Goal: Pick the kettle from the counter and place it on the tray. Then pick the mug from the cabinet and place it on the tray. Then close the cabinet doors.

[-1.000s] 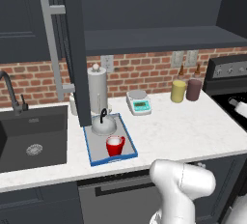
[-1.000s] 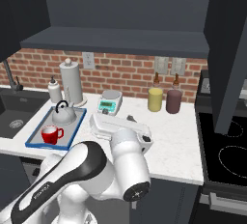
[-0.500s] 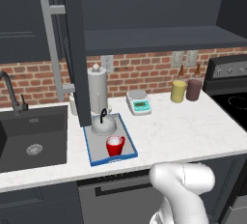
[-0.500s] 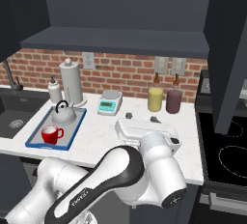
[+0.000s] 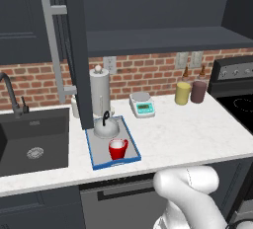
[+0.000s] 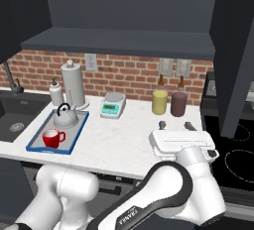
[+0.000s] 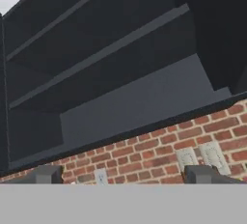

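The silver kettle (image 5: 106, 127) (image 6: 64, 117) and the red mug (image 5: 117, 149) (image 6: 52, 138) both stand on the blue-rimmed tray (image 5: 132, 142) (image 6: 75, 130) on the white counter (image 5: 188, 129). My gripper (image 6: 175, 125) (image 7: 123, 175) hovers open and holding nothing above the right part of the counter, well right of the tray, and points up at the brick wall and the cabinet (image 7: 120, 73). The cabinet's dark shelves look bare. Both cabinet doors stand open: the left one (image 5: 74, 50) with its grey bar handle (image 5: 54, 50), and the right one (image 6: 238, 50).
A dark sink (image 5: 32, 139) lies left of the tray. A tall grey cylinder (image 5: 99, 92), a white scale (image 5: 143, 104), and yellow (image 5: 183, 93) and maroon (image 5: 198, 91) canisters line the brick wall. The stove (image 6: 233, 159) is at the right.
The arm has swung right, carrying the open gripper from mid-counter to the counter's right part. Kettle, mug and tray have not moved.
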{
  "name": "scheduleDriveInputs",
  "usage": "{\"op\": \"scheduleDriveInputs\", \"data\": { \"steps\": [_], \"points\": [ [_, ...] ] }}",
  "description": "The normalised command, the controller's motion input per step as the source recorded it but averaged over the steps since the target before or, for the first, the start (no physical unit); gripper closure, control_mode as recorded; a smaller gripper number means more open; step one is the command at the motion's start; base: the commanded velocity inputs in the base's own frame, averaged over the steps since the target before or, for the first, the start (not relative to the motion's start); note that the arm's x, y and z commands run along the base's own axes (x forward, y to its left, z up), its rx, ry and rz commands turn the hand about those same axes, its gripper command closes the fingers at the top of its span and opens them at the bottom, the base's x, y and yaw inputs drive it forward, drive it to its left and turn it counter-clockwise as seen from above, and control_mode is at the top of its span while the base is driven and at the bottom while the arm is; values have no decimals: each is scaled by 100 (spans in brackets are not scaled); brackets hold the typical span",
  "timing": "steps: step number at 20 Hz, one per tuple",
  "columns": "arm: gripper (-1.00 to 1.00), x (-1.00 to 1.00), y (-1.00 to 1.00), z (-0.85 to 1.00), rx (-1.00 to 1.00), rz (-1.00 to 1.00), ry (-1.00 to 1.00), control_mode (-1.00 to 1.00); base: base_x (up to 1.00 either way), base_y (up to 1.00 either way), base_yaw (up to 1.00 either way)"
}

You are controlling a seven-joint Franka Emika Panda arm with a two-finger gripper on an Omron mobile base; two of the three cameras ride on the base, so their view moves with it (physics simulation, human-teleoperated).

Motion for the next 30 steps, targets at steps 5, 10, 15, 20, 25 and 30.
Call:
{"op": "scheduleDriveInputs", "data": {
  "steps": [5, 10, 15, 20, 25, 30],
  "points": [
    [-100, 0, -61, -5, -2, -13, -2, -100, 0, 0, 0],
    [-100, 0, -50, -27, -8, -21, 0, -100, 0, 0, 0],
    [-100, 0, -46, -17, -9, -19, 0, -100, 0, 0, 0],
    [-100, 0, -39, 3, -6, -11, 0, -100, 0, 0, 0],
    [-100, 0, -27, 24, -14, -1, 0, -100, 0, 0, 0],
    [-100, 0, -10, 27, -25, 0, 0, -100, 0, 0, 0]
  ]
}}
